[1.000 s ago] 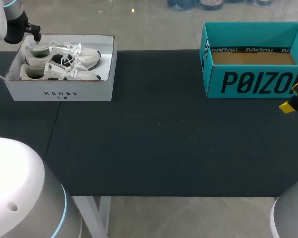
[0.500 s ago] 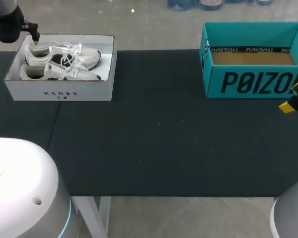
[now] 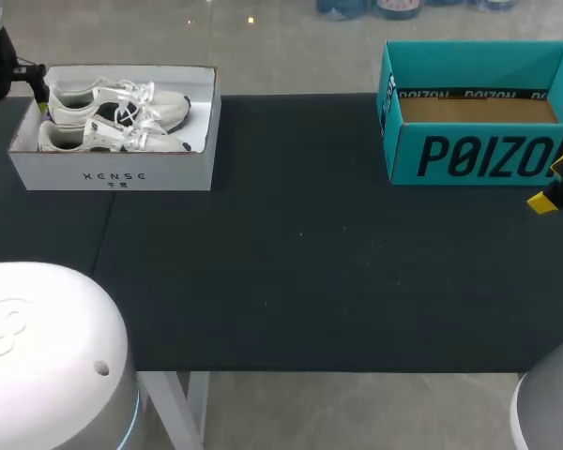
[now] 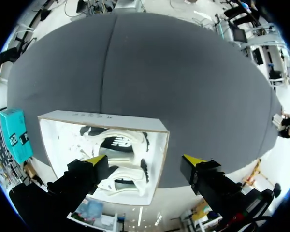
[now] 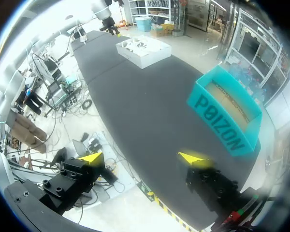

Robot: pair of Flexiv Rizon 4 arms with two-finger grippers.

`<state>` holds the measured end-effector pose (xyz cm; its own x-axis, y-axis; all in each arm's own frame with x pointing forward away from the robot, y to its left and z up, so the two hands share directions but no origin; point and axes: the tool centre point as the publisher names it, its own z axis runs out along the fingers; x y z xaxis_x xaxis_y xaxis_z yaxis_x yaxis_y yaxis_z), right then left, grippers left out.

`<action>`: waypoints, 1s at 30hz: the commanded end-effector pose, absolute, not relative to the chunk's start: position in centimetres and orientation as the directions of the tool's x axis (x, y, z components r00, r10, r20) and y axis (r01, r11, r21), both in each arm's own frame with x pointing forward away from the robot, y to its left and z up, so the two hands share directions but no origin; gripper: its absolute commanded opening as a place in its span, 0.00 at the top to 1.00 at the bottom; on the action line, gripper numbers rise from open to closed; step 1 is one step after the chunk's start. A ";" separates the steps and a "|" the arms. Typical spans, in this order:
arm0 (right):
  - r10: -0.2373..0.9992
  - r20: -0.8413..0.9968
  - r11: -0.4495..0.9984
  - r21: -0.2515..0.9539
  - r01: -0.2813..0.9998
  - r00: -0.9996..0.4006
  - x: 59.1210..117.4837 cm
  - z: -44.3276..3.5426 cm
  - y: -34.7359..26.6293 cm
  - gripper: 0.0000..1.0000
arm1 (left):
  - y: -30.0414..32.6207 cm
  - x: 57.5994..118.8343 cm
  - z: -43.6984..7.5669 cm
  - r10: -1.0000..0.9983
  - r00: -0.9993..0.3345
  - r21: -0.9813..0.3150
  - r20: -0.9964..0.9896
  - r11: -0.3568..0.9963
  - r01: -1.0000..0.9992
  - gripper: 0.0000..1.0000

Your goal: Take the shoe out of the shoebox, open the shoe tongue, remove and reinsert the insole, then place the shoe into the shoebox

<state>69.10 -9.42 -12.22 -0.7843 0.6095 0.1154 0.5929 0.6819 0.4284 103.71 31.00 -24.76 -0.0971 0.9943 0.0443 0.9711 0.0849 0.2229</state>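
Your left gripper (image 3: pixel 14 94) slid off toward the far left edge of the head view over the last second. It left the shoebox's upper-left corner and ended just outside its left wall, while nothing else shifted.

The two white sneakers (image 3: pixel 113 117) lay side by side inside the white shoebox (image 3: pixel 113 173), at the upper left of the head view, toes pointing right. In the left wrist view, that gripper's fingers stood wide apart and held nothing. One yellow tip hung over the box's interior beside a sneaker, the other outside the box wall over the dark table (image 3: pixel 291 262).

Your right gripper (image 5: pixel 145 157) sat at the right edge of the head view, fingers spread wide and empty, just below the teal box (image 3: pixel 479 155). That box stood open at the upper right, well apart from the shoebox.
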 end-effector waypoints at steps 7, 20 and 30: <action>0.609 0.118 0.683 0.424 0.595 -0.784 69.4 -12.2 -9.3 0.00 | 31.8 103.6 -27.3 0.992 -0.118 0.193 0.037 0.109 0.975 0.00; 0.609 0.118 0.683 0.424 0.595 -0.784 69.4 -12.2 -9.3 0.00 | 31.3 106.6 -29.7 0.991 -0.133 0.168 0.018 0.128 0.977 0.00; 0.609 0.118 0.683 0.424 0.595 -0.784 69.4 -12.2 -9.3 0.00 | 31.1 107.6 -31.9 0.992 -0.127 0.140 0.018 0.123 0.982 0.00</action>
